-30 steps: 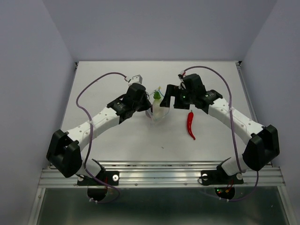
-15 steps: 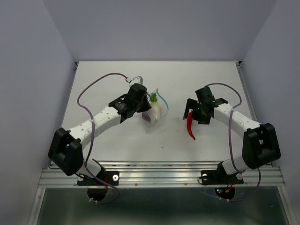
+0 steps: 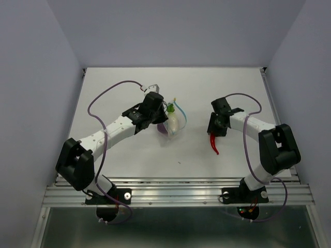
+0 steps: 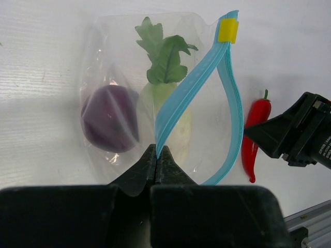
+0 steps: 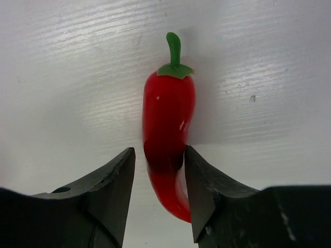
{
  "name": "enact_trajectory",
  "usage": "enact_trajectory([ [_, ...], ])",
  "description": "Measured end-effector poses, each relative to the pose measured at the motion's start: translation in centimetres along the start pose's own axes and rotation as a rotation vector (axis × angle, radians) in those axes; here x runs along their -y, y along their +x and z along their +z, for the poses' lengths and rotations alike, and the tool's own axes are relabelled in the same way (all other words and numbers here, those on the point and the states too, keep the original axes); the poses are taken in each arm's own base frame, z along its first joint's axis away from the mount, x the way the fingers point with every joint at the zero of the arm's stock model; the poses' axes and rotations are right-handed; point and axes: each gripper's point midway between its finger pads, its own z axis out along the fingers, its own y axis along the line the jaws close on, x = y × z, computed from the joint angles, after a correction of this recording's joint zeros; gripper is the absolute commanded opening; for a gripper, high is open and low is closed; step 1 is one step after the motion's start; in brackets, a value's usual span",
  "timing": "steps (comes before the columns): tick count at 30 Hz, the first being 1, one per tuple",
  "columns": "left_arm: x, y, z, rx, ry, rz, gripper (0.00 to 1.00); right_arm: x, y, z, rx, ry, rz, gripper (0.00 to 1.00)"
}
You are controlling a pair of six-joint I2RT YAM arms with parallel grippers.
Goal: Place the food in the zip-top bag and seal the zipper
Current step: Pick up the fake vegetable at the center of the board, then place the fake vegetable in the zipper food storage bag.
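The clear zip-top bag (image 4: pixel 124 77) is held up over the white table with its mouth gaping. Inside it are the dark purple onion (image 4: pixel 108 118) and the white radish (image 4: pixel 178 126) with green leaves. My left gripper (image 4: pixel 156 150) is shut on one side of the blue zipper (image 4: pixel 181 93), near the end away from the yellow slider (image 4: pixel 227 30). To the right, the red chili (image 5: pixel 168 108) lies on the table outside the bag (image 3: pixel 173 124). My right gripper (image 5: pixel 159 152) straddles its lower half. The right finger touches the chili and a small gap shows at the left finger.
A metal rail (image 3: pixel 176 194) runs along the table's near edge between the arm bases. Grey-blue walls (image 3: pixel 36 103) close in the left, right and back. From the left wrist, the right gripper (image 4: pixel 300 134) shows as a dark body just right of the chili (image 4: pixel 254 129).
My right gripper left the bag's mouth, swung right and came down over the chili, its jaws narrowing around it. The left gripper kept its hold on the zipper; the bag shifted slightly.
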Motion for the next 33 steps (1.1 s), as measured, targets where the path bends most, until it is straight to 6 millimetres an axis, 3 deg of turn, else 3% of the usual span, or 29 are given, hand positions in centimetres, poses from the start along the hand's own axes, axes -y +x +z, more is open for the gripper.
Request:
enact_trajectory([
  [5, 0.1, 0.0, 0.0, 0.001, 0.002, -0.002, 0.0, -0.5, -0.6, 0.3, 0.02, -0.016, 0.002, 0.2],
  [11, 0.0, 0.0, 0.0, 0.002, 0.002, -0.002, 0.0, -1.7, -0.7, -0.3, 0.013, -0.085, -0.011, 0.15],
  [15, 0.1, 0.0, 0.0, 0.001, 0.002, -0.003, 0.0, -4.0, -2.6, -4.4, 0.089, -0.228, -0.021, 0.15],
  [18, 0.1, 0.0, 0.0, 0.001, 0.004, -0.006, 0.0, -7.0, -4.9, -9.6, 0.203, -0.427, -0.034, 0.19],
  [21, 0.2, 0.0, 0.0, 0.0, 0.005, -0.013, 0.0, -10.9, -6.5, -16.4, 0.315, -0.718, -0.075, 0.18],
  [24, 0.2, 0.0, 0.0, -0.001, 0.006, -0.024, 0.0, -13.7, -6.6, -19.6, 0.347, -0.895, -0.116, 0.18],
  [28, 0.3, -0.1, 0.0, 0.001, 0.009, -0.035, 0.0, -17.0, -5.3, -20.3, 0.319, -1.002, -0.168, 0.17],
  [33, 0.4, -0.1, 0.0, 0.0, 0.011, -0.047, 0.0, -21.3, -3.9, -19.1, 0.293, -1.044, -0.21, 0.17],
])
